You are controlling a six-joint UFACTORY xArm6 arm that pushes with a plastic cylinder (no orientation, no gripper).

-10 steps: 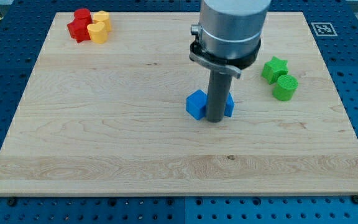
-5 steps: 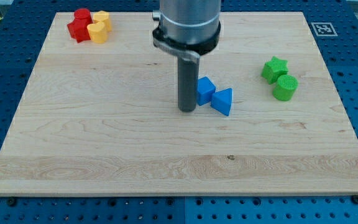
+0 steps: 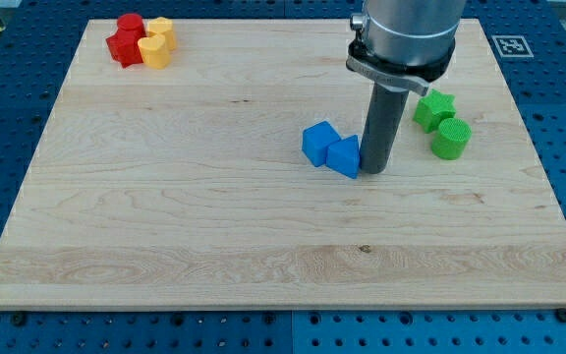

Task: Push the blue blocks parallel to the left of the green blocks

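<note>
Two blue blocks sit near the board's middle: a blue cube-like block [image 3: 319, 143] and a blue triangular block [image 3: 344, 156] touching it on its right. My tip [image 3: 374, 172] rests on the board against the right side of the blue triangular block. Two green blocks lie to the view's right: a green star-shaped block [image 3: 434, 109] and a green cylinder [image 3: 451, 139] just below it. The tip stands between the blue pair and the green pair, apart from the green ones.
Two red blocks [image 3: 126, 40] and two yellow blocks [image 3: 155, 43] cluster at the board's top left corner. A fiducial marker [image 3: 510, 45] is printed at the top right corner. The wooden board [image 3: 165, 226] lies on a blue perforated table.
My tip has moved from the left side of the blue blocks round to their right side. The blue blocks have shifted slightly left, and the triangular one has turned.
</note>
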